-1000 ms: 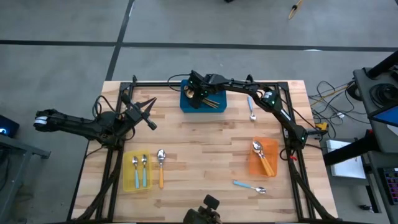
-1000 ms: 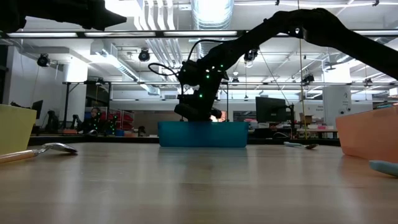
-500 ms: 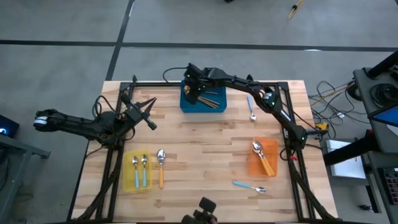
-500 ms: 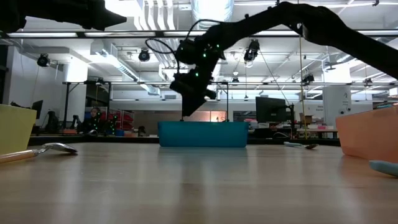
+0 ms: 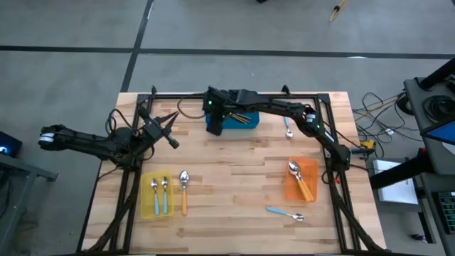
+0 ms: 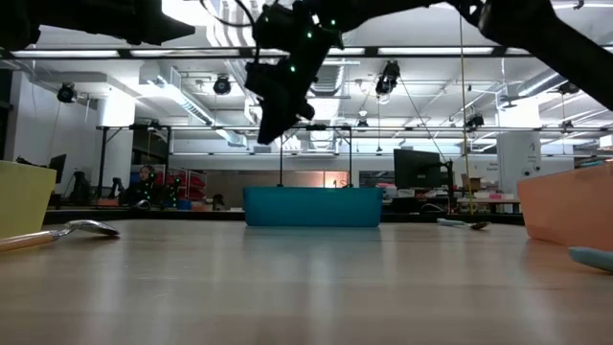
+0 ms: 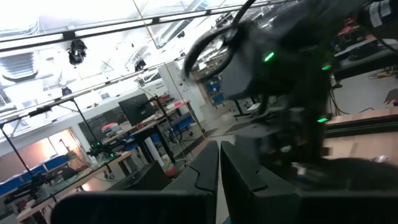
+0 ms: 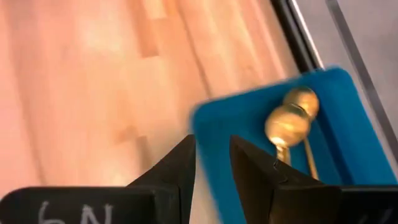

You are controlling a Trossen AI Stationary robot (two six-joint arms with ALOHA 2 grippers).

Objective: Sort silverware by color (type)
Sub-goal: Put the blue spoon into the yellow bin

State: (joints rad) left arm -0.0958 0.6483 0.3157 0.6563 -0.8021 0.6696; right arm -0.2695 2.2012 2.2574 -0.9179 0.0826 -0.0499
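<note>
In the high view, the right tool is seen above the left end of the blue bin, where gold spoons lie. A drop seems finished; the next move calls for fetching a loose spoon. From the blue bin, 1 blue-handled spoon lies just to the right, another far toward the front right, and an orange-handled spoon toward the front left. The left tool, well left of the bin, waits with fingers shut.

In the low view, the right arm is raised above the bin.

In the right wrist view, the fingers are nearly closed and empty; 2 gold bowls are seen in the bin.
</note>
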